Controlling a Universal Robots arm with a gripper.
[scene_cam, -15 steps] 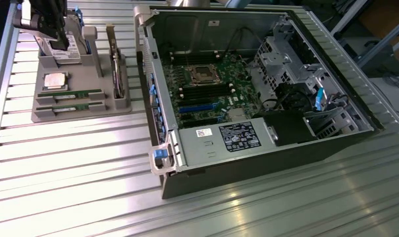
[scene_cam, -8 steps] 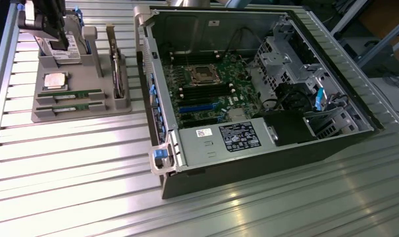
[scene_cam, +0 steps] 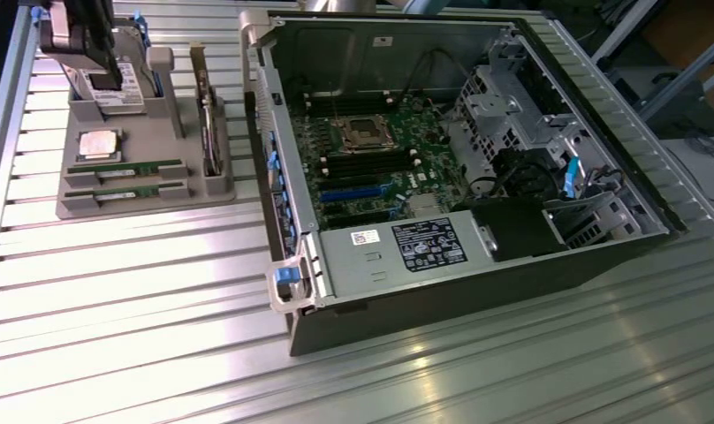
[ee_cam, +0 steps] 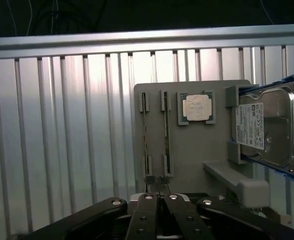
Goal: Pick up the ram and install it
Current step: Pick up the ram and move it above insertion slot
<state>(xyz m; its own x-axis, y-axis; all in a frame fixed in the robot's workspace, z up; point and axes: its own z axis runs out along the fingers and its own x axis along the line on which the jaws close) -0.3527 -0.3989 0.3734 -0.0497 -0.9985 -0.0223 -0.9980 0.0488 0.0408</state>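
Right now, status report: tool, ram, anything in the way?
Tool shut, empty, over the parts tray. Both ram sticks seated in tray slots, untouched. Processor and hard drive alongside, not blocking.

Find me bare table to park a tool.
Exterior view: bare table below the parts holder, at the view's left of the computer case, and along the bottom edge. Crowded: the holder and its narrow gap to the case.

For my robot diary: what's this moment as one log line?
fingers: shut, empty | ram sticks: both in holder | computer case: open
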